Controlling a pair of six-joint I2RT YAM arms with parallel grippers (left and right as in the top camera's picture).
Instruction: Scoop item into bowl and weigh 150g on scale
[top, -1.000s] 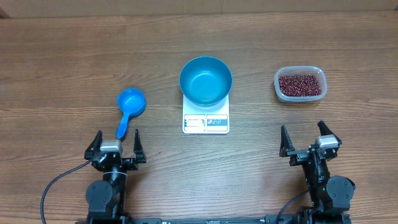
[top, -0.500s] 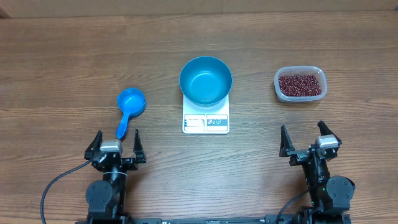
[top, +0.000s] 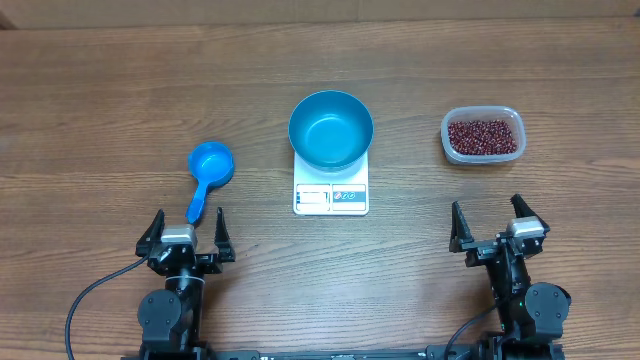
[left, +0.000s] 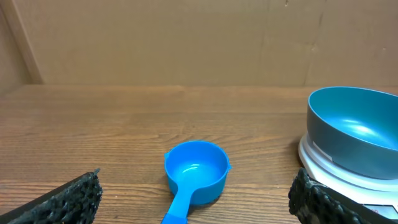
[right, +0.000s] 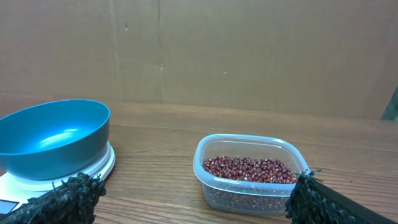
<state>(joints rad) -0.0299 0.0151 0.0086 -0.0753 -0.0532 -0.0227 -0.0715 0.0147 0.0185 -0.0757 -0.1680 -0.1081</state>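
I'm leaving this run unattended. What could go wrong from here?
The bowl is as wide as the scale under it, so a nudge from the scoop might shift or tip it. The scoop lies far left of the beans, with the bowl between; loaded passes could spill beans.

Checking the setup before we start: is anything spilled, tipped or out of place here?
Nothing stands out. The bowl sits upright and empty on the scale, the beans are all inside their clear tub, and the empty scoop lies to the left of the scale.
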